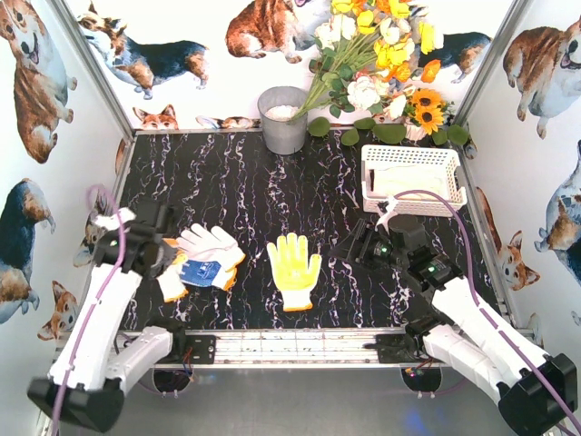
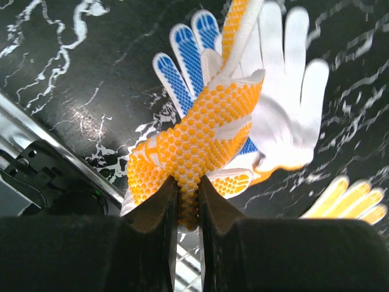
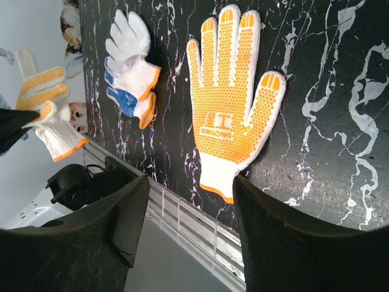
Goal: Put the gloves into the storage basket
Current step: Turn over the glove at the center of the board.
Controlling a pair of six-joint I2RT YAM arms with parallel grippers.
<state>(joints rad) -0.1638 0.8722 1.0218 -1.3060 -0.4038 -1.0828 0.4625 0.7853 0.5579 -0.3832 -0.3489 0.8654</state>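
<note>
Pinching: left fingers point(image 2: 155, 213) are pressing together on a fold of the orange-dotted glove point(image 2: 206, 128), which is hanging off the table point(image 2: 73, 73) just above two others. Right fingers point(image 3: 292, 243) are standing part open, gripping nothing, hovering to the right of the yellow glove point(image 1: 294, 268).

Lying under the held glove, overlapping, at the table's near left: a blue-palmed glove point(image 2: 182, 61) and a white glove point(image 2: 292, 91). Lying flat mid-table, dotted palm up, apart from that pair: the yellow glove. Sitting at far right, just beyond the right arm: the basket point(image 1: 399, 162), with something pale lying inside that I cannot identify.

Step in hand, as judged: carrying the held glove across to mid-table, beside the yellow glove. Doing it well is calling for:
- a firm pinch
- a lift high enough that the dangling end is dragging nothing off the pair below
- a path passing clear of the right arm
- opening only once the whole glove is hanging over its spot on the table
</note>
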